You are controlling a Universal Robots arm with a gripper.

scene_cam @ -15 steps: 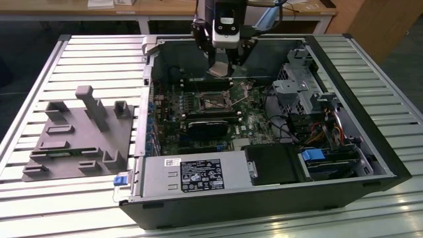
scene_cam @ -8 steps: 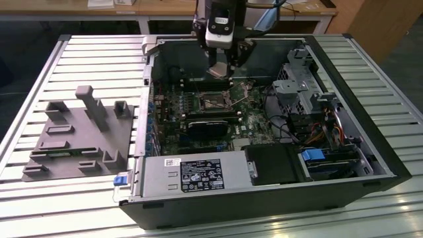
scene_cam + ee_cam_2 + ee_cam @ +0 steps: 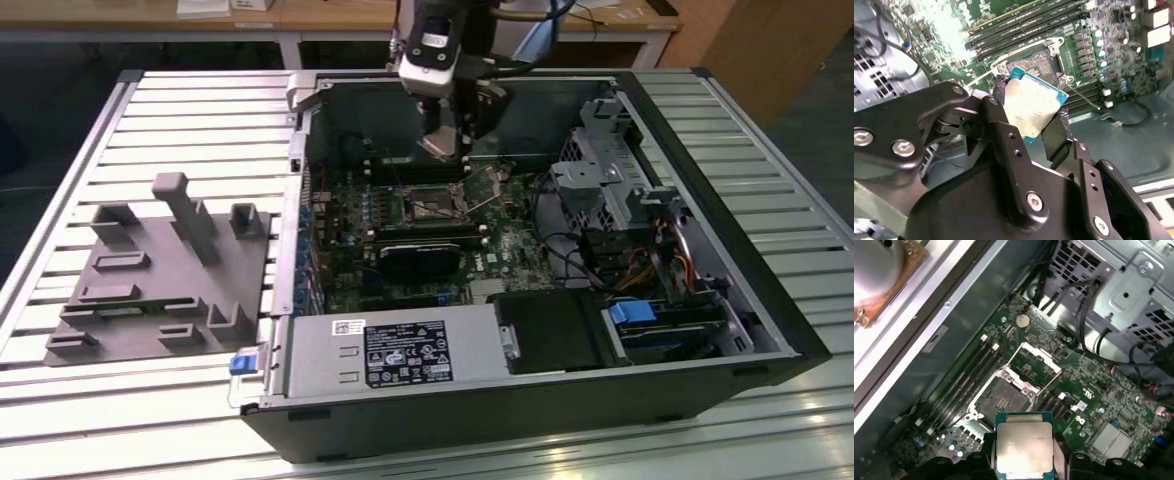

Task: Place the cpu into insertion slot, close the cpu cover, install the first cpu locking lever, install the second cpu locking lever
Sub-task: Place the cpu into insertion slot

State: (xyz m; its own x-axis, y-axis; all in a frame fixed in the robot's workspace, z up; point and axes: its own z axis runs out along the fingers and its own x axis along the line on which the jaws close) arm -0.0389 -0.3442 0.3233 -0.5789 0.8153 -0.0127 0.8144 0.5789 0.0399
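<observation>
second wrist view: cpu (image 3: 1033, 106) within end effector (image 3: 1031, 102)

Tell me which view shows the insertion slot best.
The first wrist view: the insertion slot lies open to view, with the cpu cover swung open beside it. In the second wrist view the held cpu hides part of it. The exterior view shows it from afar, below the gripper.

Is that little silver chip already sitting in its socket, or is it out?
Out: the tool grips the chip in the air; the socket sits empty, its cover raised.
</observation>
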